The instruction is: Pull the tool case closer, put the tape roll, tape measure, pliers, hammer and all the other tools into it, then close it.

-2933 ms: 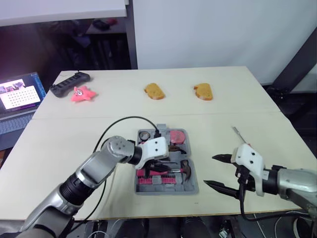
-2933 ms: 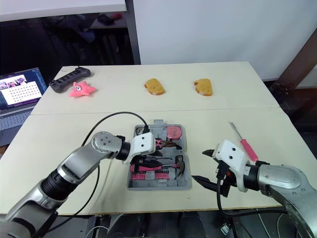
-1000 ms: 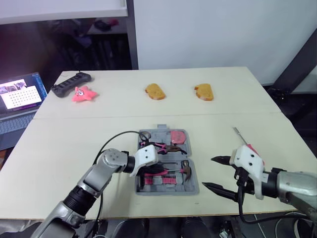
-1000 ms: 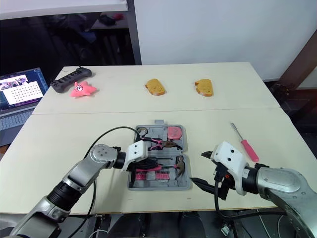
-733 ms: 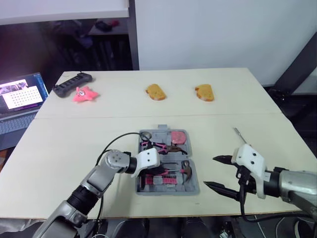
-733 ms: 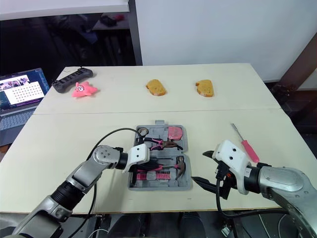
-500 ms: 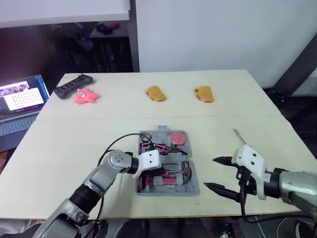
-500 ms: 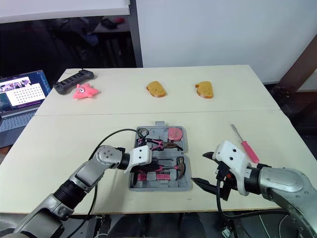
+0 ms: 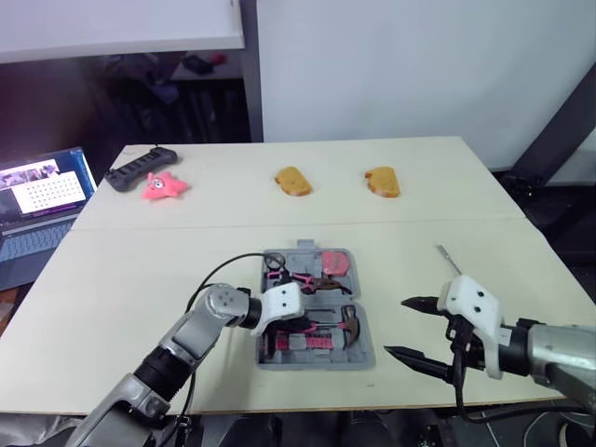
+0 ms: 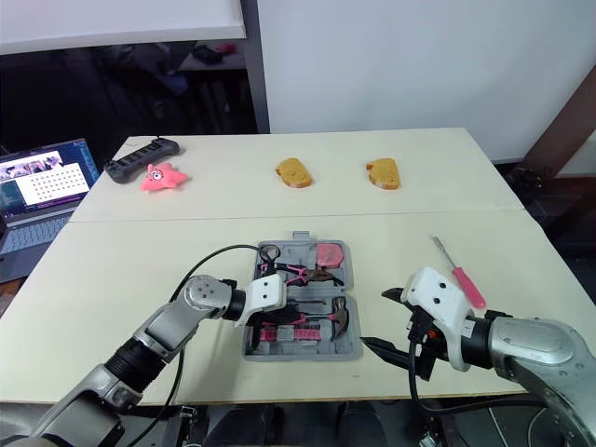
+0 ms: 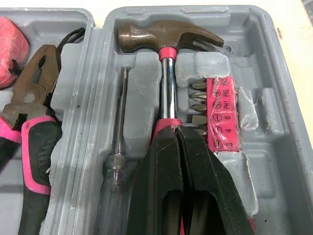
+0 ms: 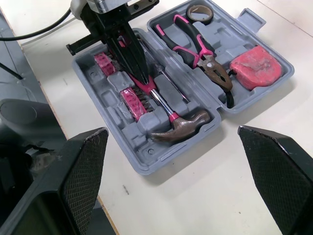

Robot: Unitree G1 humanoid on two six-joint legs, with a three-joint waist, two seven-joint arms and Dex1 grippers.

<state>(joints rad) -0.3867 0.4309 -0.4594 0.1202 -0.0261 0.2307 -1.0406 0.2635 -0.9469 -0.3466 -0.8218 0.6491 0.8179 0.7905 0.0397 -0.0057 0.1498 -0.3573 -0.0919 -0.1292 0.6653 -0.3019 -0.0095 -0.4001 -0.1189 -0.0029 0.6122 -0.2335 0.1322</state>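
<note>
Resting inside the open tool case (image 10: pixel 346 350), the left claw (image 11: pixel 175 133) had its two black fingers pressed together, tips meeting over the pink grip of the hammer (image 11: pixel 168 36). It looked as if the tips lay on top of the handle rather than around it, though the handle was hidden beneath them. The hammer's head lay to the right of this claw, in the same half of the case. A slim screwdriver (image 11: pixel 121 122) sat just beside the claw on its far side, and a pink bit holder (image 11: pixel 222 117) on its near side. Beyond the claw, in the other half, lay the pliers (image 11: pixel 29 83), the tape roll (image 12: pixel 198 12) and the tape measure (image 12: pixel 254 66). The right claw (image 10: pixel 374 319) hung wide open over the desk (image 10: pixel 140 251), with the case just to its left. A pink-handled screwdriver (image 10: pixel 463 279) lay on the desk beyond this claw, to its right.
</note>
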